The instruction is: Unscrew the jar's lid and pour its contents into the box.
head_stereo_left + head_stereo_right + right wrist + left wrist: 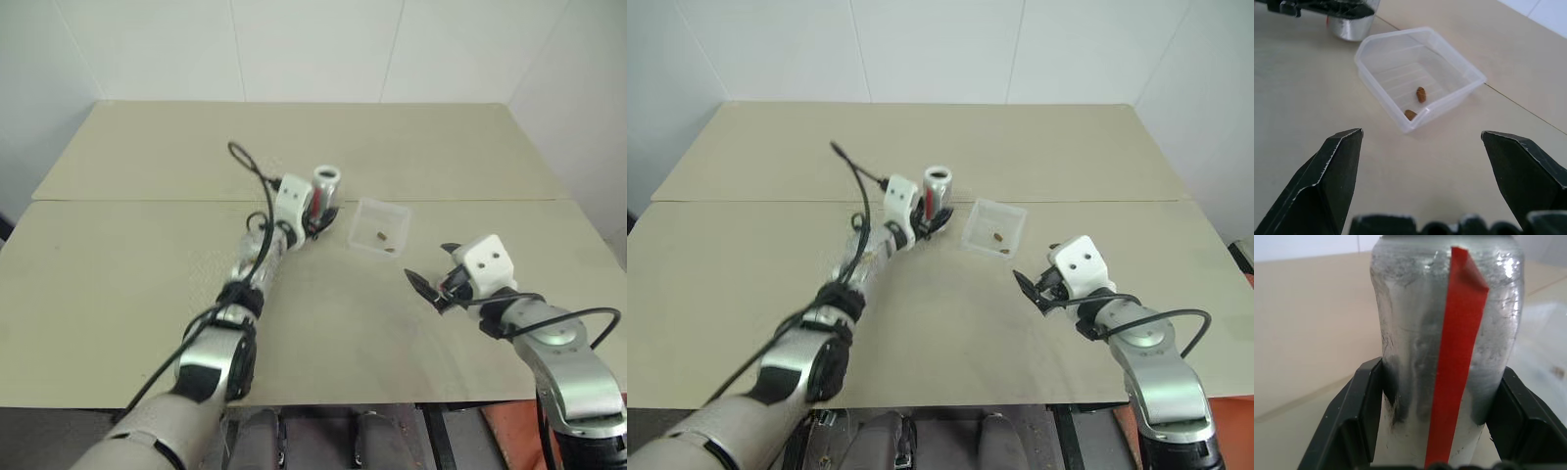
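The box serves here as the landmark. To its left stands the jar, upright and just beside it, with its mouth open and no lid on it. The left gripper is clamped on the jar's lower body, one black finger on each side. The jar is a opaque silver cylinder, its wall scuffed, with a red stripe running down it. It looks light and stiff, but the smooth round wall could slip or turn in the fingers, so a hold low on the body, as now, seems best to me.

The box is a shallow square tray of thin translucent plastic with a soft rim. It looks very light and may slide on the table if pushed. Two small brown pellets lie inside, so the pouring seems done.

To the right of the box, and nearer to the robot, the right gripper hovers with its fingers spread wide, holding nothing.
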`<state>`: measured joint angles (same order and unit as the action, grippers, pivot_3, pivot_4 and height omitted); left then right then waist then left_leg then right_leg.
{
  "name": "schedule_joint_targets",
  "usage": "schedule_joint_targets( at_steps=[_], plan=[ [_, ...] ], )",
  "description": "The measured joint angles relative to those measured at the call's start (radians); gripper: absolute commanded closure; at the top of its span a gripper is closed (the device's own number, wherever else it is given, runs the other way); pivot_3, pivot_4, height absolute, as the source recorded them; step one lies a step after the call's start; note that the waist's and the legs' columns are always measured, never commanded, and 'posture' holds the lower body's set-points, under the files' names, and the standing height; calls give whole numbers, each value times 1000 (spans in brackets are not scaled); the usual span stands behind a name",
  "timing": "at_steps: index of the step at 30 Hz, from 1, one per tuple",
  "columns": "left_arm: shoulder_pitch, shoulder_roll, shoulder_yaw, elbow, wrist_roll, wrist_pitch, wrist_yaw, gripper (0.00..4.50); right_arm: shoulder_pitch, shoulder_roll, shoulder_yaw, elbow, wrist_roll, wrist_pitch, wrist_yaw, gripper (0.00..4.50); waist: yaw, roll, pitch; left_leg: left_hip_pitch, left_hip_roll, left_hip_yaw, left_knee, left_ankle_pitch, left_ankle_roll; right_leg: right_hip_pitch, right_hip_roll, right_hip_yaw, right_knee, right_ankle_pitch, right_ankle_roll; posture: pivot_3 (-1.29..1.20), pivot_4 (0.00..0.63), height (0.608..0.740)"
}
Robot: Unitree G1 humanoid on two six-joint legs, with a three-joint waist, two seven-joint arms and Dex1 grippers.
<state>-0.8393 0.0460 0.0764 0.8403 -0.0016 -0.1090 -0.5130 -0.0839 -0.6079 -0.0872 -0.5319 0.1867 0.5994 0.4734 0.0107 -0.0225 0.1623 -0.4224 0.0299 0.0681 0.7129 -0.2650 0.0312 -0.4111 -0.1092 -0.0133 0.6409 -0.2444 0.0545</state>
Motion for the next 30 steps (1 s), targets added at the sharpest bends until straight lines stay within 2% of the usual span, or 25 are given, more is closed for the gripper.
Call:
schedule_joint_targets(
  at_steps=[5,11,17,30],
  plan=[
    [132,21,-9,-292,-16,54,31,1738,-7,1,4,7,-8,-8,2,19,2,0,0,1,0,-1,0,0,1,1,0,0,0,0,0,0,150,740],
    [242,18,-22,-471,-59,181,64,1738,-16,1,18,23,-10,-13,5,19,2,0,0,2,0,-1,0,-3,5,2,0,0,0,0,0,0,150,740],
    [291,21,-71,-495,-40,177,101,1738,-32,1,41,50,-18,-34,7,19,2,0,0,3,0,-1,0,-3,5,3,0,0,-1,0,0,0,150,740],
    [298,29,-99,-412,-23,64,147,1738,-42,0,45,64,-37,-47,8,19,2,0,0,3,0,-1,0,-3,6,4,0,0,-1,0,0,0,150,740]
  ],
)
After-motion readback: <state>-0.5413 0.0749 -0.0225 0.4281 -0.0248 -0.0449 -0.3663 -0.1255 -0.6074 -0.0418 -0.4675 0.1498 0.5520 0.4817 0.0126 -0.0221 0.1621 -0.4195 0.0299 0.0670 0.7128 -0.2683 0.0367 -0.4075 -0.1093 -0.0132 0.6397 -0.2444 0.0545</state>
